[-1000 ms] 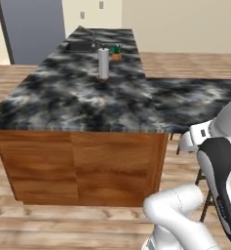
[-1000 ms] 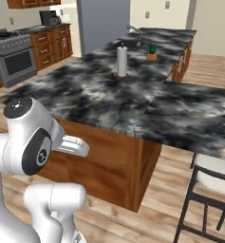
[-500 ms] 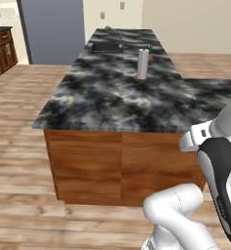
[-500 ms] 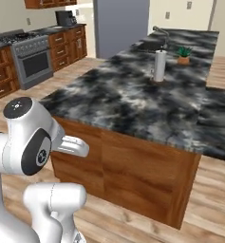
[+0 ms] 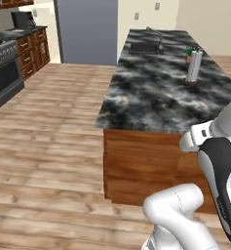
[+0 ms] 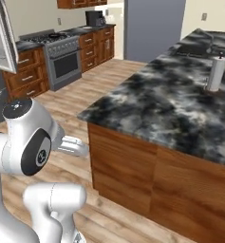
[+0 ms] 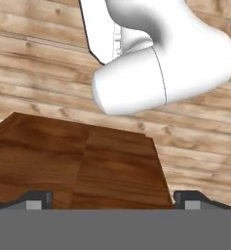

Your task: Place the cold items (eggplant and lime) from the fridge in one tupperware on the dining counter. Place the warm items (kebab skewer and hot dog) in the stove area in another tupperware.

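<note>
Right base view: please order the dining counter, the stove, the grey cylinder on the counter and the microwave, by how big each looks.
1. Dining counter, by far.
2. Stove.
3. Grey cylinder.
4. Microwave; it stands farther away.

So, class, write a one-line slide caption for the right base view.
White robot arm beside the marbled dining counter, a grey canister on top and the steel stove behind.
</note>
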Robot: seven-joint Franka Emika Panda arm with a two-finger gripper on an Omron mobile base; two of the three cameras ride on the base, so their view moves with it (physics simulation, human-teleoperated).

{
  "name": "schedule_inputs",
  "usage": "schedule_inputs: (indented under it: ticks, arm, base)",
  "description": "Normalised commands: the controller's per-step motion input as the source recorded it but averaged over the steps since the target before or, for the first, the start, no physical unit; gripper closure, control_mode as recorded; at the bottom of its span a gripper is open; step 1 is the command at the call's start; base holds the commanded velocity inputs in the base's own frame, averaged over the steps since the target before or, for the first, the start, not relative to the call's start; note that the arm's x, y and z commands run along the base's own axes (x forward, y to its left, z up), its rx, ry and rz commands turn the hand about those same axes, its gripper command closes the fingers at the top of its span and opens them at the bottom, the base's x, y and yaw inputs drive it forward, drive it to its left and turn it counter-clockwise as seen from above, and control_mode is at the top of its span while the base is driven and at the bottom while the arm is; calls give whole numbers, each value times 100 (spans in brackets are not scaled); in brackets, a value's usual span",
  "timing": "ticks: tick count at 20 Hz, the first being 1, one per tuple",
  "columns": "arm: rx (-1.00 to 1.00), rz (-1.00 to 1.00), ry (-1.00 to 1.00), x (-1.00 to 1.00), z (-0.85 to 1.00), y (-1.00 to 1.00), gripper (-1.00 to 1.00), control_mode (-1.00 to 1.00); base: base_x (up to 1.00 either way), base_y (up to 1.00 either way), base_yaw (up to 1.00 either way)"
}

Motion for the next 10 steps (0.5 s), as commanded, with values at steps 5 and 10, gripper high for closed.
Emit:
schedule_inputs:
  ticks: [5, 10]
  arm:
    - [0, 0, 0, 0, 0, 0, -100, 100]
    - [0, 0, 0, 0, 0, 0, -100, 100]
  base:
    - [30, 100, 13]
    - [38, 100, 1]
